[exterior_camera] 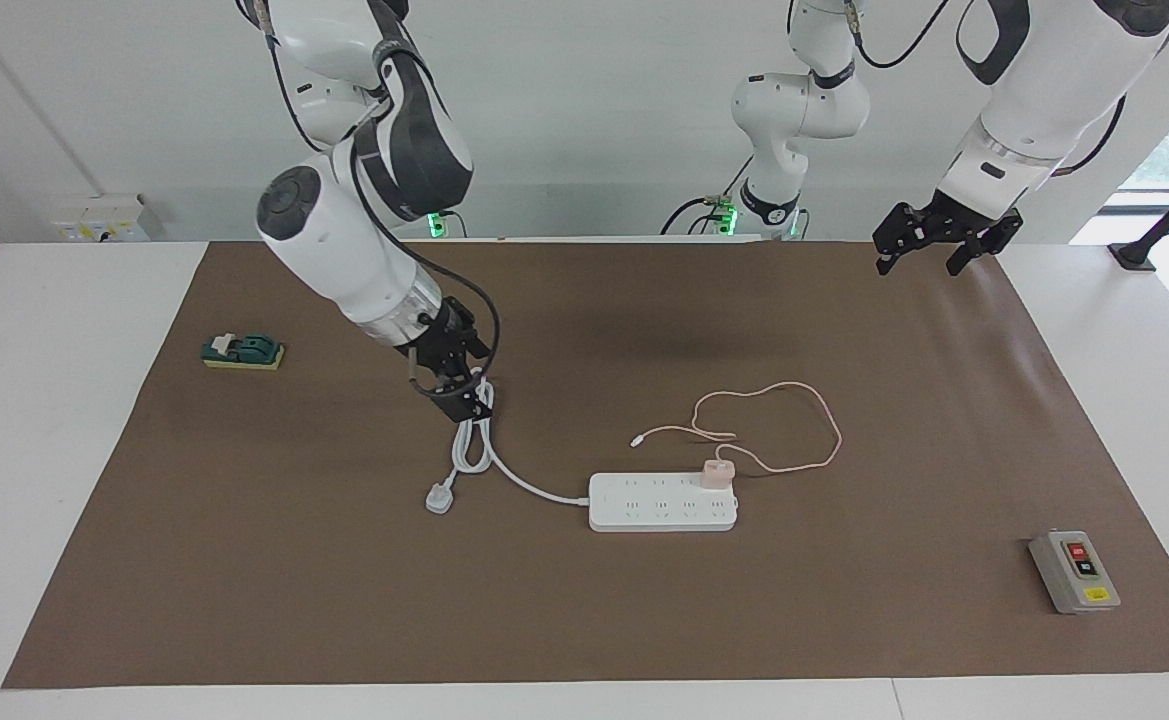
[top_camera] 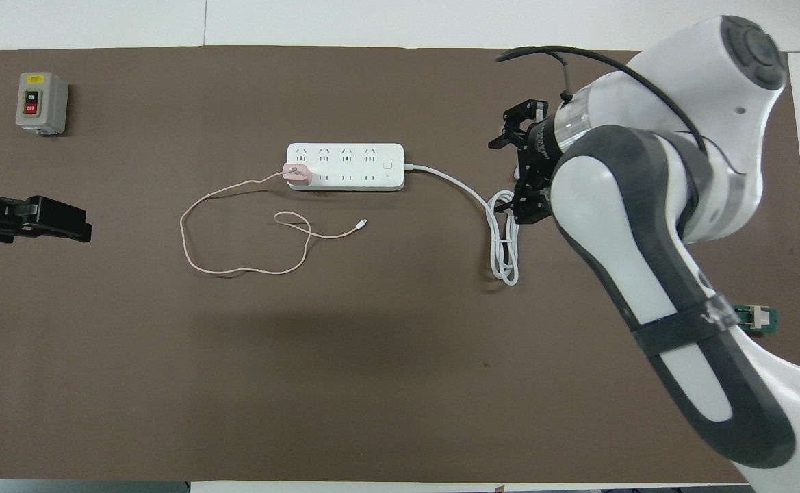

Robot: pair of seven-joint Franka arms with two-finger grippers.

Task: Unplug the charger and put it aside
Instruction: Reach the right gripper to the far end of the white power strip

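Charger [exterior_camera: 717, 472] plugged in power strip [exterior_camera: 662, 502], apart from both grippers. Right gripper [exterior_camera: 456, 392] over strip's cord [exterior_camera: 472, 450], spread. Left gripper [exterior_camera: 944, 240] waits, spread.

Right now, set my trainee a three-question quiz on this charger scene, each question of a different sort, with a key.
1. True or false: the charger is plugged into the power strip.
2. The right gripper is raised over: A) the grey switch box B) the strip's coiled cord C) the charger
3. Fill in: the left gripper waits raised at the left arm's end of the ____ mat.

Key: 1 true; 2 B; 3 brown
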